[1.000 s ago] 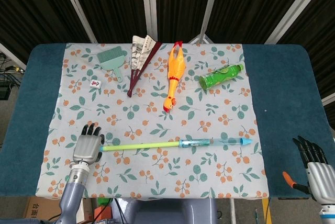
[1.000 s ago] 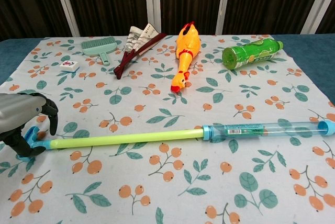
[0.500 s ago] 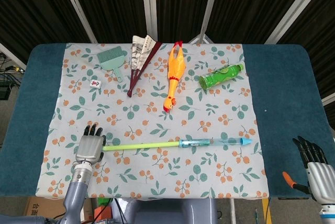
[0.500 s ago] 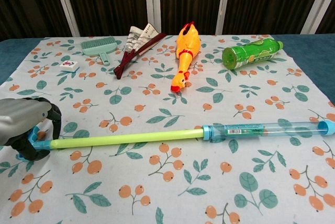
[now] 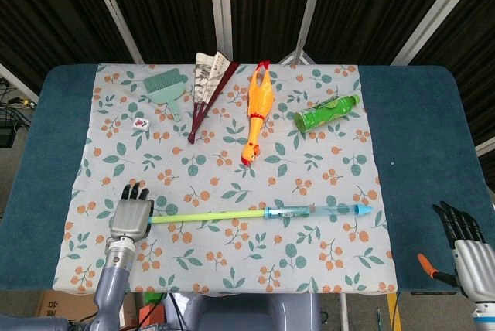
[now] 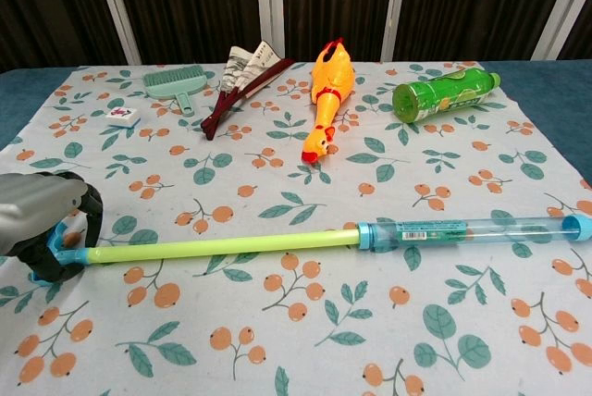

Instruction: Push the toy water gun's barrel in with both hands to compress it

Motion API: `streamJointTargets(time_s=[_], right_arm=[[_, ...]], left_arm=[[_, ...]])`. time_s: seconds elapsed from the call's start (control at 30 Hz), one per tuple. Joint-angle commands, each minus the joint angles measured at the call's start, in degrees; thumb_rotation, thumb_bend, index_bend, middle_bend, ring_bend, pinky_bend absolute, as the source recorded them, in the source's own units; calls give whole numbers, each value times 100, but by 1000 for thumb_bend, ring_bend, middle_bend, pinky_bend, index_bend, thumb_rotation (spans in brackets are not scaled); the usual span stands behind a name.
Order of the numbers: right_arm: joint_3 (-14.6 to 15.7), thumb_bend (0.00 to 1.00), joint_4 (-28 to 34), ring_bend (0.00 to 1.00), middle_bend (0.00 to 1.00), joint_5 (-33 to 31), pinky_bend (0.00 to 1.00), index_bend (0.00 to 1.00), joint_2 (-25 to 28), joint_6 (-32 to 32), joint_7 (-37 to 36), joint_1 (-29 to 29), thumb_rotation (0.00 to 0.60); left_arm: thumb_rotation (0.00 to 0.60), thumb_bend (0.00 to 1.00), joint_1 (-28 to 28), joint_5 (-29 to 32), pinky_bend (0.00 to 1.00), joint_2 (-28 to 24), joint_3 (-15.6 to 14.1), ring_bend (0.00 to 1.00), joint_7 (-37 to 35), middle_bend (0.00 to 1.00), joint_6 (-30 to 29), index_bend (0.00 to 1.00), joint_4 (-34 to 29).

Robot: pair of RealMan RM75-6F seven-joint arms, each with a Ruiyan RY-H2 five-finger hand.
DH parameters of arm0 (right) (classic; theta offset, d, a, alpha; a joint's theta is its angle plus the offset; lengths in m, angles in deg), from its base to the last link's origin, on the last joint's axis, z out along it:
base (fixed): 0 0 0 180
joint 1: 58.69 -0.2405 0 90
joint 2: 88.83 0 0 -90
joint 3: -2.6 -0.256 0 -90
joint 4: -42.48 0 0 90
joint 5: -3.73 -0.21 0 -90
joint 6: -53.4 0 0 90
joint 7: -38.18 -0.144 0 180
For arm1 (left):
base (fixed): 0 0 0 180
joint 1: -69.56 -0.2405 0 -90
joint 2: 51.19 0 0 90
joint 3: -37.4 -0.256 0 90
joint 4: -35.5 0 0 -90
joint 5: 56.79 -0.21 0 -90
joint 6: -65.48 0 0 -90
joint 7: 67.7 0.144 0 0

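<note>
left hand (image 6: 42, 229) fingers (image 6: 91, 211) curled down over the blue handle end of the toy water gun (image 5: 263, 213), lower left of chest frame. they wrap around the handle ring, so it grips that end; the handle itself is mostly hidden under the palm, only a blue sliver shows. in head view the same hand (image 5: 131, 215) sits lower left, back of the hand up, fingertips pointing toward the top of frame, forearm running down out of the bottom edge.

right hand (image 5: 468, 246) is at the lower right corner of head view, off the cloth, cut off at the bottom edge, not in chest view. fingers point up and look slightly apart, nothing in them as far as i can tell, view is poor there. the orange piece beside them is the tip of its own thumb.

gun lies flat across the lower middle of the floral cloth (image 5: 116, 153), yellow-green rod extended on the left side, clear blue barrel (image 6: 472, 228) on the right side, tip near the right edge of chest frame. right hand well apart from the tip.

upper part of cloth: teal brush (image 5: 166, 91), folded fan (image 5: 209, 91), rubber chicken (image 5: 257, 110), green bottle (image 5: 326, 111), small tile (image 5: 141, 123).
</note>
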Motion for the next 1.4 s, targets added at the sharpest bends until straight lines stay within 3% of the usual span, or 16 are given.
streamJointTargets(time_s=[0.03,0.37,0.53,0.83,0.97,1.17,1.4], right_arm=[[-1,313,-1,0,0,-2,0,0,-3,-2,9,1,600],[-125,313,228,0,0,-134,0,0,-14,213,249,-178,600],[-255,313,567,0,0,-371,0,0,21,676,651,-487,600],[-567,313,1192,0,0,-1335,0,0,-194,1507,1612,-1097,600],[-698,313,1481,0,0,-2108,0,0,-358,1844,2283,-1414,600],[-858,313,1394,0,0,-3038,0,10,-839,1997,3154,-1878,600],[-885,313,1009,0,0,-3772,0,200,-1401,1982,3674,-2207,600]], left_arm=[[600,470,20,-89,26,-29,-14,0,-37,170,-8,578,-15],[600,471,86,-352,26,-273,-8,0,-115,177,-39,592,-334],[600,471,135,-313,26,-379,61,0,-117,179,-38,595,-477],[600,471,204,-309,26,-576,43,0,-15,180,-98,604,-767],[600,471,221,-316,26,-624,7,0,11,179,-128,605,-884],[600,471,241,-333,26,-664,-65,0,49,179,-149,606,-927],[600,472,268,-313,26,-705,-69,0,91,179,-217,608,-1074]])
